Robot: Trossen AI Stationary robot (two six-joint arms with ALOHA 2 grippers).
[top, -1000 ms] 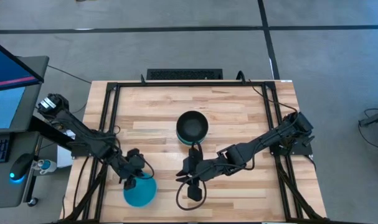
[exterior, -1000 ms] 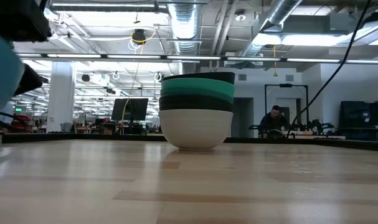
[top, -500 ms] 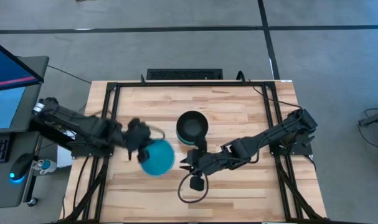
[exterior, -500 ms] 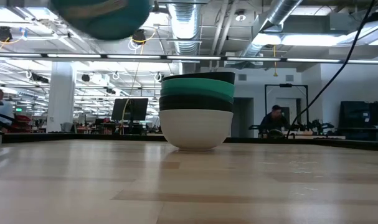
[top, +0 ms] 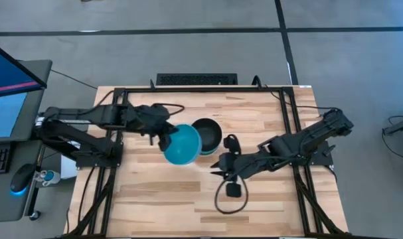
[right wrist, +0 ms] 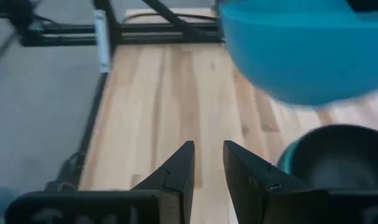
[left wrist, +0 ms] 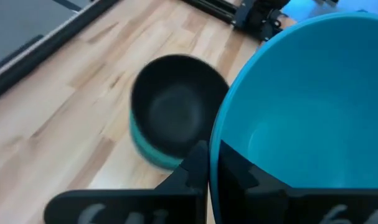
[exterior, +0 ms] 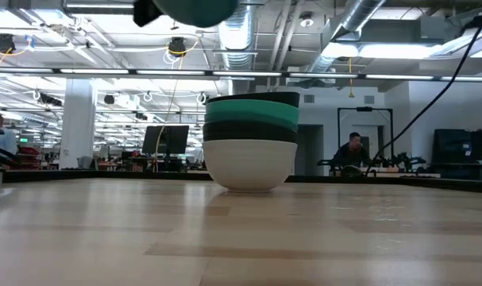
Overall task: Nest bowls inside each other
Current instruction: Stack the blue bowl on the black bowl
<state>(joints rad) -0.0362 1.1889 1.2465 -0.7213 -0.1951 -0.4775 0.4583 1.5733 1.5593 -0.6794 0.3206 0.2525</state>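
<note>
A stack of nested bowls (top: 206,136) stands on its white bottom bowl (exterior: 250,165) at the table's middle, with teal and dark bowls above it and a black bowl (left wrist: 176,118) on top. My left gripper (top: 166,141) is shut on a bright turquoise bowl (top: 182,145), which is high in the air just left of the stack. That bowl also shows at the top of the low view (exterior: 197,9). My right gripper (top: 221,166) hovers open on the stack's near right side, with nothing between its fingers (right wrist: 187,168). My left gripper holds the turquoise bowl by its rim (left wrist: 213,144), on the side toward the table's left. One finger is inside the bowl and one (left wrist: 198,171) outside. The fingers slant down from the left. The bowl is lifted clear of the table, its opening up.
A black metal frame (top: 121,99) runs along the table's left, far and right edges. A loop of black cable (top: 231,196) lies under the right arm. Bare wood (top: 155,199) spreads over the table's near left part. A monitor (top: 8,73) stands beyond the left edge.
My left gripper has risen from the table's near left and swung toward the far edge and the right. It has carried the turquoise bowl up off the table to beside the stack. My right gripper has risen and drawn back toward the right edge.
</note>
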